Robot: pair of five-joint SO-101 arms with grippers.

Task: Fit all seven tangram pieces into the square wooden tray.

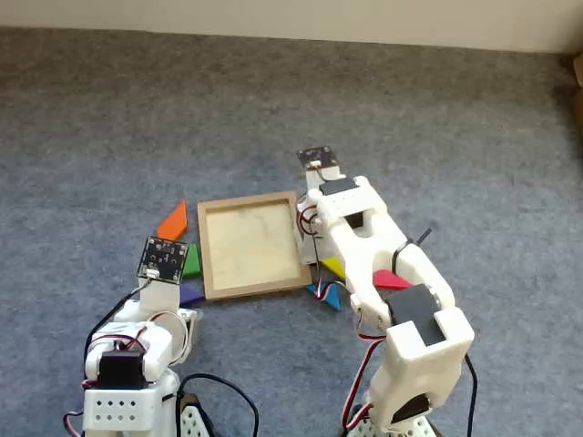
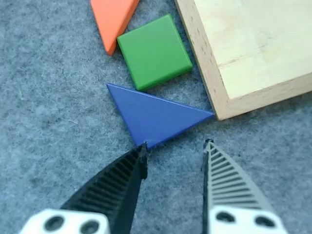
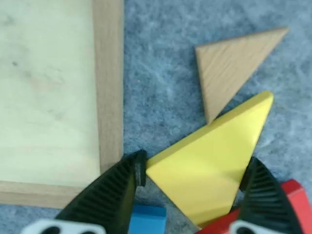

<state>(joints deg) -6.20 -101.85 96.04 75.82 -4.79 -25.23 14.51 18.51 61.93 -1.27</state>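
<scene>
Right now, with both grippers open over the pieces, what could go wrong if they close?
1. The right gripper straddles the yellow triangle with one finger close to the tray rim, so closing may snag the rim.
2. The red piece by its other finger could get pinched too.
3. The left gripper is at the blue triangle's edge; the green square close beside may get pushed.

Left tool, right tool: both spread.
</scene>
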